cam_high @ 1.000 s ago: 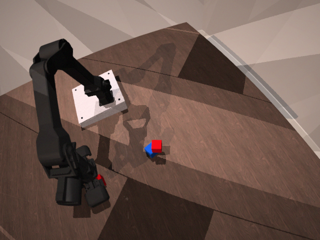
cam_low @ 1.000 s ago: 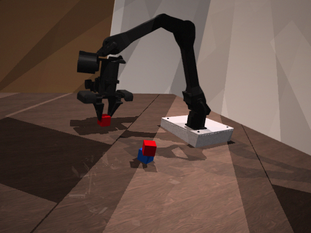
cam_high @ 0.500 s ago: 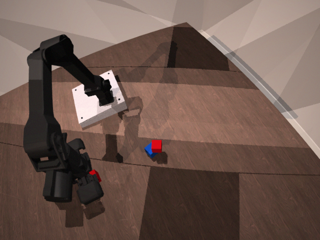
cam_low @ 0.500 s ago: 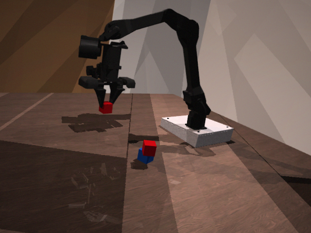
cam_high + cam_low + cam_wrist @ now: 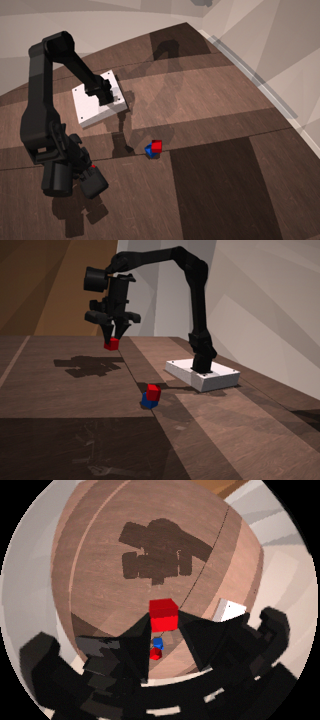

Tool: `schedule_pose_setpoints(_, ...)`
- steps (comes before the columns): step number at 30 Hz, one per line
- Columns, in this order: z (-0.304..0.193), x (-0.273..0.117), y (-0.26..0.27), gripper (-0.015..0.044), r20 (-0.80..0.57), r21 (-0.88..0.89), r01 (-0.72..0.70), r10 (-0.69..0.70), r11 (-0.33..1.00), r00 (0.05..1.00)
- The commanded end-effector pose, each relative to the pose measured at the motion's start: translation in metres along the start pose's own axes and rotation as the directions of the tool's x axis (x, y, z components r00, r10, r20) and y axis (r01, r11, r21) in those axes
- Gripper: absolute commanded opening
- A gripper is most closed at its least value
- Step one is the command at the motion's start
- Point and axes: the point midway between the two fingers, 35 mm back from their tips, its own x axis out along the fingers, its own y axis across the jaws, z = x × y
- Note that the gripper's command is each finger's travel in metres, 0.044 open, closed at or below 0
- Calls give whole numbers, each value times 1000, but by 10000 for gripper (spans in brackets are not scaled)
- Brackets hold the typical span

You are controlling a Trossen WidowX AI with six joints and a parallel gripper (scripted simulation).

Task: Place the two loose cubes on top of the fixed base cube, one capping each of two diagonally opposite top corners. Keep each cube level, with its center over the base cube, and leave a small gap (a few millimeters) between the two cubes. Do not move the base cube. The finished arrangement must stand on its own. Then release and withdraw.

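The blue base cube [image 5: 148, 149] [image 5: 149, 402] [image 5: 158, 642] sits on the table. A red cube [image 5: 156, 146] [image 5: 153, 392] [image 5: 155, 654] rests on top of it, off to one side and overhanging one corner, with part of the blue top showing. My gripper [image 5: 111, 341] [image 5: 162, 614] is shut on the other red cube [image 5: 93, 166] [image 5: 111, 344] [image 5: 163, 616] and holds it above the table, away from the blue cube. In the top view the fingers are mostly hidden by the gripper body. The held cube looks about level.
The arm stands on a white base plate [image 5: 87, 103] [image 5: 180, 365] [image 5: 232, 610], behind and to one side of the cubes. The wooden table [image 5: 211, 90] [image 5: 51, 397] carries the arm's shadows. Pale walls stand beyond the table's far edges.
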Motion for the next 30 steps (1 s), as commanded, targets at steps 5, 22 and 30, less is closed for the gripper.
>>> schedule_pose_setpoints(5,-24,1,5,105,-4,-274,0,-1,962,1000)
schedule_pose_setpoints(22,-77,3,11,105,-11,-804,-8,0,595,1000)
schedule_pose_setpoints(30,-102,4,11,105,-13,-947,-12,-1,322,1000)
